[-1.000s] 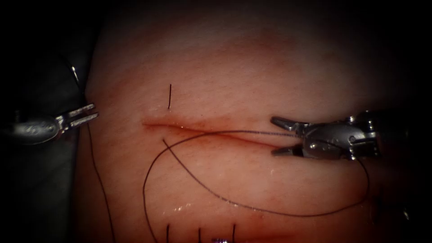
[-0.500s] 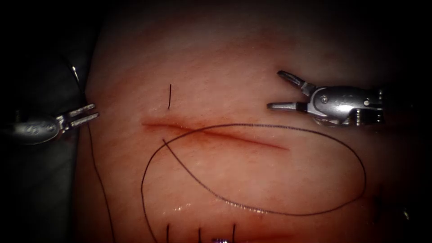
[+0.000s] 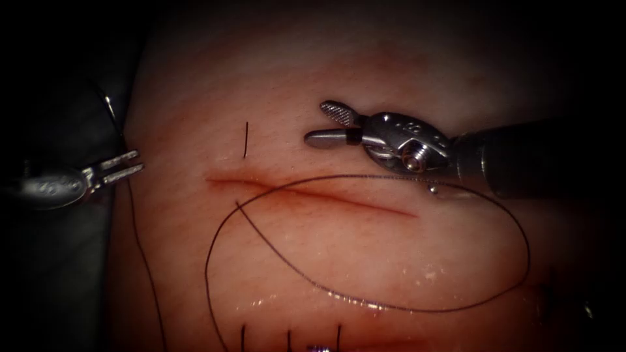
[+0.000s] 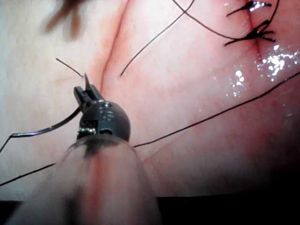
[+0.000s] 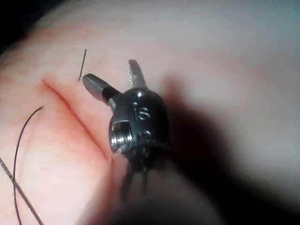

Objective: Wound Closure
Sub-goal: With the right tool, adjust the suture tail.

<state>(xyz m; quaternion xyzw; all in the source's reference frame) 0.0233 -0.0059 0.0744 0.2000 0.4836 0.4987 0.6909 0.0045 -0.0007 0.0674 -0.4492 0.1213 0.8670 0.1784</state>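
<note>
The cut (image 3: 306, 193) runs across the tissue (image 3: 365, 78). My left tool (image 3: 138, 161) sits beyond the cut's left end, jaws shut on the curved needle (image 4: 47, 127) near one of its ends; the needle is clear of the tissue. In the left wrist view the same jaws (image 4: 87, 93) clamp it. My right tool (image 3: 323, 124) hovers just above the cut's middle, jaws open and holding nothing, as the right wrist view confirms (image 5: 109, 70). Dark thread (image 3: 391, 306) lies in a wide loop over the cut.
A short cut end of thread (image 3: 246, 140) stands up near the cut's left end, just left of the right tool's tips. Several finished stitches (image 3: 289, 339) sit on another cut at the lower edge. Wet shine (image 3: 261, 301) marks the tissue below the loop.
The right tool rose from the cut's right end, then travelled left to above its middle, jaws staying open. The left tool, needle and thread loop have hardly moved.
</note>
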